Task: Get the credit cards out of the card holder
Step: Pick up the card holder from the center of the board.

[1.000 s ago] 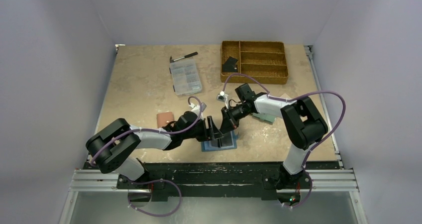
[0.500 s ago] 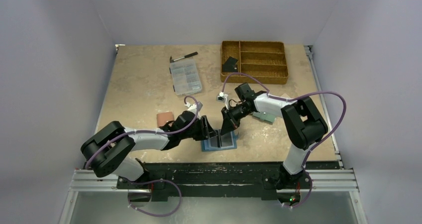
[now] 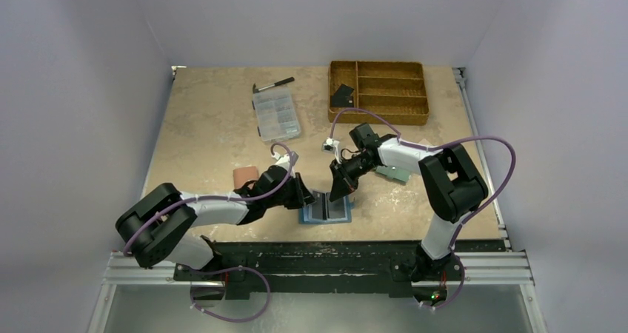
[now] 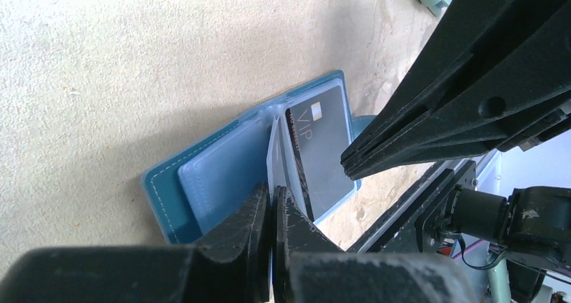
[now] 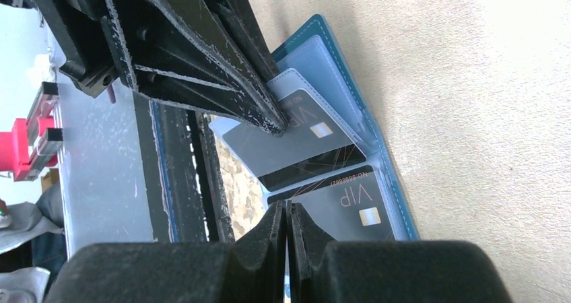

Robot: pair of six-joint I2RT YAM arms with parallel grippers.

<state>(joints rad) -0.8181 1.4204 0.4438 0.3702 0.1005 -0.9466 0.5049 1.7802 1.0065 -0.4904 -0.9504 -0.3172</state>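
left gripper (image 4: 273, 194): fingers spread wide a second ago, now drawn together. left arm sunk lower, pulled back toward its base. card holder (image 3: 331, 213), half covered before, now exposed just ahead of its fingertips. right gripper (image 3: 342, 188) nudged slightly toward left gripper.

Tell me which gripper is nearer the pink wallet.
Left. The left gripper sits at the blue wallet's left edge, to the right of the pink wallet; the right gripper is farther right, beyond it.
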